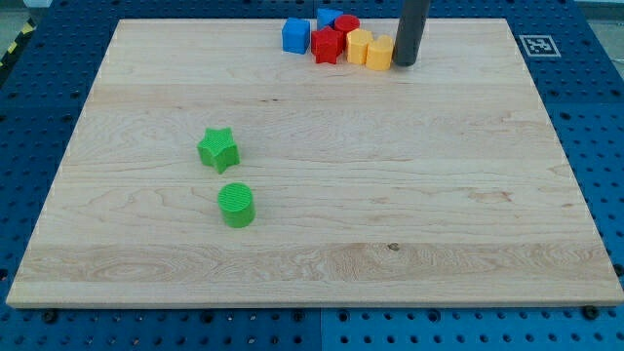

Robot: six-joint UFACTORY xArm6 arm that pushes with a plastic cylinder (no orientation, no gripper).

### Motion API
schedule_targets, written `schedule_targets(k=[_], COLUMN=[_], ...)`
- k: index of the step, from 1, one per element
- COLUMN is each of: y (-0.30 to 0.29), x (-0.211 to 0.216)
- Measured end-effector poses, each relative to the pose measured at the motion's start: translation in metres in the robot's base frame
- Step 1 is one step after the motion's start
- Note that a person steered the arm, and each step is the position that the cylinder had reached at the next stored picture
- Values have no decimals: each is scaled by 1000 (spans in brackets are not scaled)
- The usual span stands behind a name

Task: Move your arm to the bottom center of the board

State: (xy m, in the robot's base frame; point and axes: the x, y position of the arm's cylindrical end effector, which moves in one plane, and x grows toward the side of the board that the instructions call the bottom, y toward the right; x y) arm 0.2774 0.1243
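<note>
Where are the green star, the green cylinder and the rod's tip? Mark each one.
green star [218, 149]: camera view, middle of its top face.
green cylinder [236, 200]: camera view, its round top.
my tip [405, 63]: camera view, the rod's very end, beside the yellow blocks.

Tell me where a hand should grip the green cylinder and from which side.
Grip the green cylinder across its round side wall, coming straight down from above. It stands upright and apart from the green star, so its sides are free. My tip is far off, beside the yellow block.
</note>
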Motion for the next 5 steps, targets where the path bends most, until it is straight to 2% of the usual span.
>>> schedule_targets(k=[1,2,4,5], y=[0,7,67,67], x=[-3,33,218,308])
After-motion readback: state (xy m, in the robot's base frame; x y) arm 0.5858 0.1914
